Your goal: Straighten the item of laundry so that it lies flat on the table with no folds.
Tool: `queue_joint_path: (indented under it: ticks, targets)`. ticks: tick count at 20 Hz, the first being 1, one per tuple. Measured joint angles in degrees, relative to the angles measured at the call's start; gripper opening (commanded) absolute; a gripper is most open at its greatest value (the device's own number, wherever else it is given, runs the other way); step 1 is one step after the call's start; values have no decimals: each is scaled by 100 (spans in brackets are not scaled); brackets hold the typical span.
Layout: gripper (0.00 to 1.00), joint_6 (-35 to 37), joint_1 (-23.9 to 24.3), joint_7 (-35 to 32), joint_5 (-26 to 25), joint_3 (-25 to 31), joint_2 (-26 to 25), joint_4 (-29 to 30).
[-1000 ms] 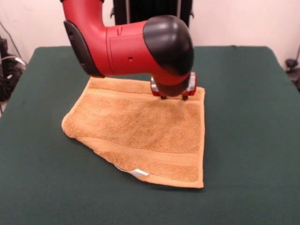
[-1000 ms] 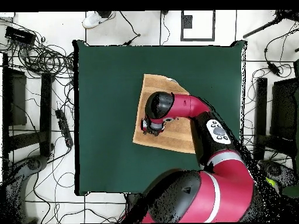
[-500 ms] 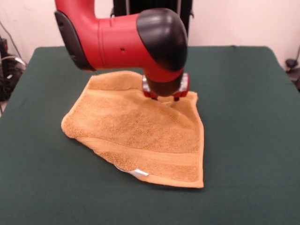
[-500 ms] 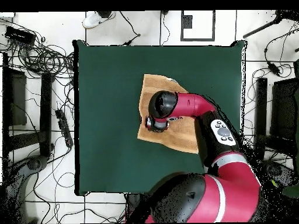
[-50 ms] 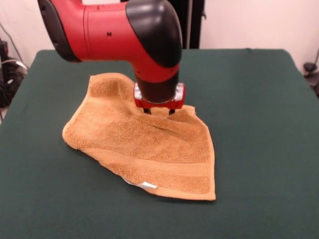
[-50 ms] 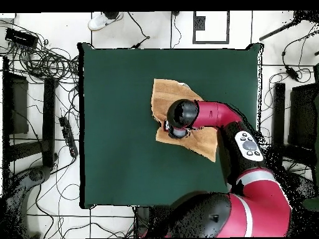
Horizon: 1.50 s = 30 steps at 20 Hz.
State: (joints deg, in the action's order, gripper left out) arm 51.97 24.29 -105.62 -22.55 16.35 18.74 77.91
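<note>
The hand (image 5: 158,110) is open on the towel (image 5: 149,149), pressing down on its far part with two dark fingertips (image 5: 171,111) and lifting a ridge of cloth. The towel lies rumpled near the middle of the green table (image 5: 259,124), white tag (image 5: 148,185) at its near edge.

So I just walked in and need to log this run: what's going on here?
The red Sawyer arm has its pincer down on the far part of the orange-tan towel, which lies on the green table. Over the last second it has dragged that far edge inward, so the cloth now bunches and ridges under the pincer. The towel is not flat: one near corner is still folded under, with the white tag peeking out there. The pincer is open, not pinching cloth.
</note>
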Motion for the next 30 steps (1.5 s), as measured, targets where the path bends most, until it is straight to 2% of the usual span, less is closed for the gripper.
queue_joint_path:
  ticks: [8,12,18,23,27,30]
  targets:
    - [100,-850,-124,-4,-10,-235,228,465]
    - [100,-926,-61,-4,65,-225,245,539]
    - [100,-810,369,-4,674,-31,120,564]
    - [100,-443,1102,-2,1397,397,-178,561]
    - [100,-309,1512,-4,1691,656,-385,564]
    - [100,-300,1604,-4,1701,738,-414,591]
